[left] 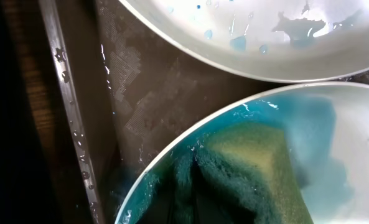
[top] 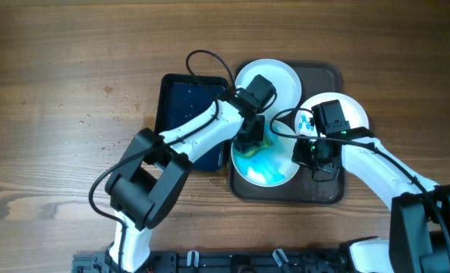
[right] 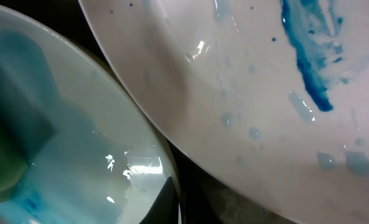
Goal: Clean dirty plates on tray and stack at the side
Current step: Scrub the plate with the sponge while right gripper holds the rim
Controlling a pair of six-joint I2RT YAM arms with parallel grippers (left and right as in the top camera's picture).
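On the dark brown rectangular tray (top: pixel 325 76), the left fingers (top: pixel 249 140) clamp a yellow-green sponge (left: pixel 252 168) down in the round white plate pooled with blue (top: pixel 274 173); the right fingers (top: pixel 306 154) pinch its rim. Two more blue-smeared white plates (top: pixel 279 76) crowd alongside.

A blue-smeared plate (right: pixel 252 106) sits just beside a second plate (right: pixel 78 143) awash with pale blue liquid.
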